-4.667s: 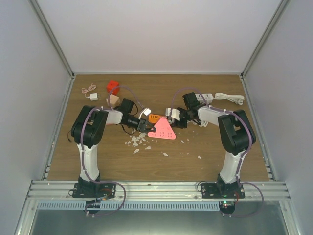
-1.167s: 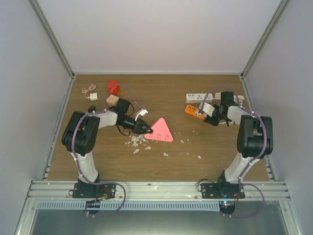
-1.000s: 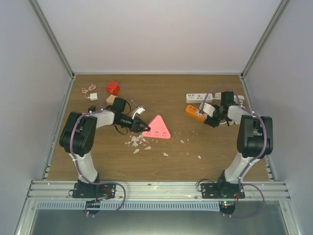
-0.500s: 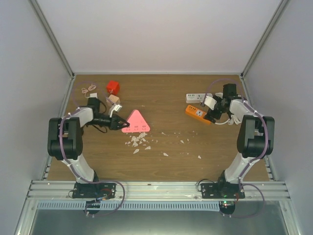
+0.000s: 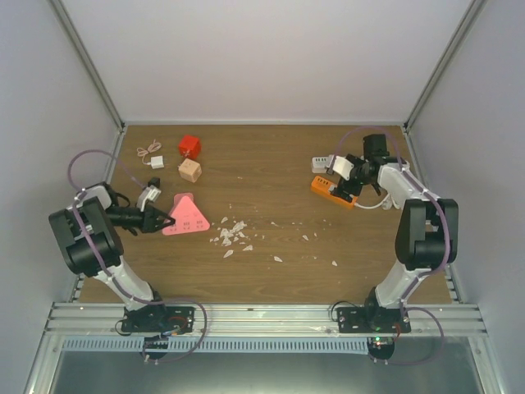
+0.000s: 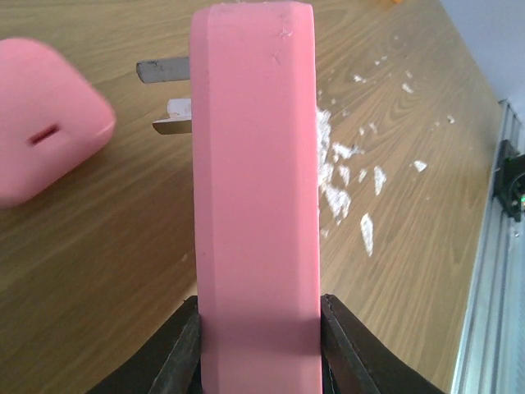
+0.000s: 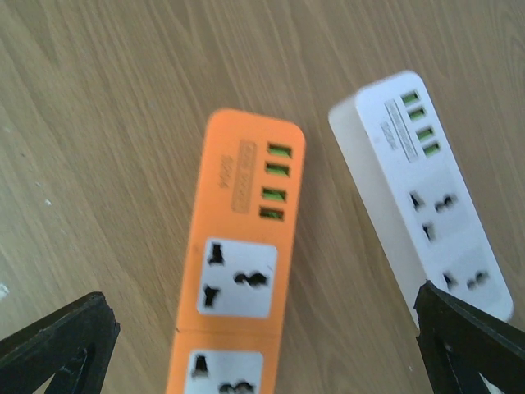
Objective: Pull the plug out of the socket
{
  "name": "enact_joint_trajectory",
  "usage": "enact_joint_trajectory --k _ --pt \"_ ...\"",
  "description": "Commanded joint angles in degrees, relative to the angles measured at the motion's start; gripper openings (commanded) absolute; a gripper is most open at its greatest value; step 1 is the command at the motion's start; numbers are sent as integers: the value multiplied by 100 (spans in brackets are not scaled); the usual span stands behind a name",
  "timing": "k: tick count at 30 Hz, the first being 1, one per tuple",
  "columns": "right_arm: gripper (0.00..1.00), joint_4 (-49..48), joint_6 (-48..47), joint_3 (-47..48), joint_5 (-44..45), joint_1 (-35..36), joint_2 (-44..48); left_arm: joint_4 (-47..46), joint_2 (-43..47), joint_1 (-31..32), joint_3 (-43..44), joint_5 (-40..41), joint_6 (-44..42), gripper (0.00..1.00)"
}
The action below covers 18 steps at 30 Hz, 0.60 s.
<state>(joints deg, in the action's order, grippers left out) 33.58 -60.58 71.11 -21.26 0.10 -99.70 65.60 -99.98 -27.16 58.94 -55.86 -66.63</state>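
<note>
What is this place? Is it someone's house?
Probably a robot practice booth, not a home. Plain white walls box in a wooden table, two robot arms are bolted to a metal rail, and practice things like an orange power strip lie about.

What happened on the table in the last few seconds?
The left hand carried the pink plug from the middle far to the left, still gripping it. The right hand carried the orange socket strip right, beside the white strip, and let go. The red cube, wooden cube and crumbs stayed put.
</note>
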Motion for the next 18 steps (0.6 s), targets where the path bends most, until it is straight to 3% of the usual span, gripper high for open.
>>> enact_joint_trajectory --k 1,11,18 --pt "100 131 210 102 -30 336 187 631 258 -496 -46 397 -948 0" --pt "100 177 301 122 132 628 188 1131 -60 -1555 -305 943 -1930 0" --pt "100 220 325 149 163 714 153 620 -363 -1852 -528 1132 -1732 6"
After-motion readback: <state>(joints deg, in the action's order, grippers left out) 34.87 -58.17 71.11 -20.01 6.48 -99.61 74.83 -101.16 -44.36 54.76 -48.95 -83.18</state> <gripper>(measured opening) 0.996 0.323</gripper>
